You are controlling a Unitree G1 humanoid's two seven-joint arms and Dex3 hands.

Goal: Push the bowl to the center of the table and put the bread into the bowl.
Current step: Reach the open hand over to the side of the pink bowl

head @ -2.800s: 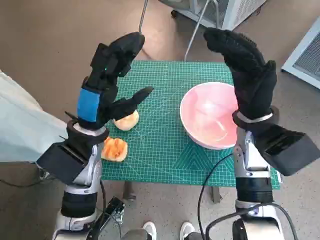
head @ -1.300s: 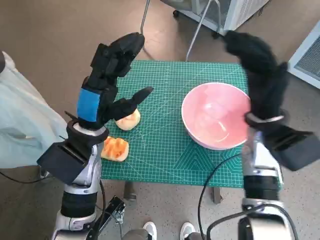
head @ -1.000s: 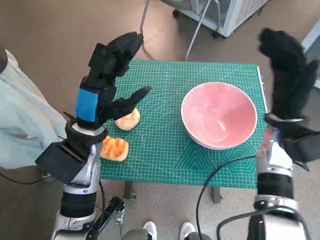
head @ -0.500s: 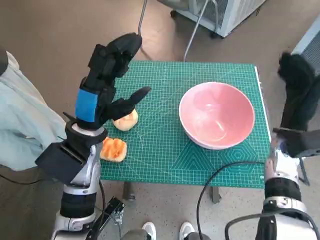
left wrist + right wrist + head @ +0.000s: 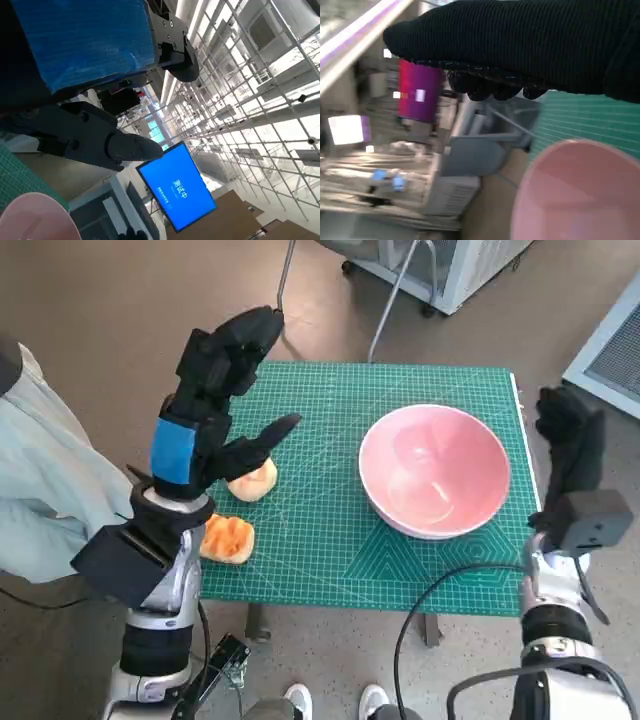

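We see the pink bowl point(image 5: 435, 472) sitting on the green cutting mat point(image 5: 330, 420) that covers the table, on the mat's right half, its rim near the right edge and not at the center. It is upright and has nothing in it.

Two pieces of bread lie on the mat's left side. The pale round bread point(image 5: 252, 480) is near the left edge, about halfway between the far and near edges. The orange bread point(image 5: 228, 539) is at the near left corner, partly under the left forearm in the head view. Neither piece is in the bowl; both are well apart from it.

The left hand point(image 5: 213, 400) is raised above the left part of the mat, fingers spread apart and holding nothing, thumb pointing toward the mat's middle, just over the pale bread. In the left wrist view we get the blue-taped back, black fingers against a ceiling grid, a blue screen point(image 5: 176, 192) and a sliver of the bowl rim.

The right hand point(image 5: 567, 440) is beyond the table's right edge, just beside the bowl but apart from it. It grips nothing. In the right wrist view the glove fingers look curled in above the bowl rim, though we cannot tell for sure how far they are closed.

A person's pale sleeve point(image 5: 45, 490) shows at the left of the table.
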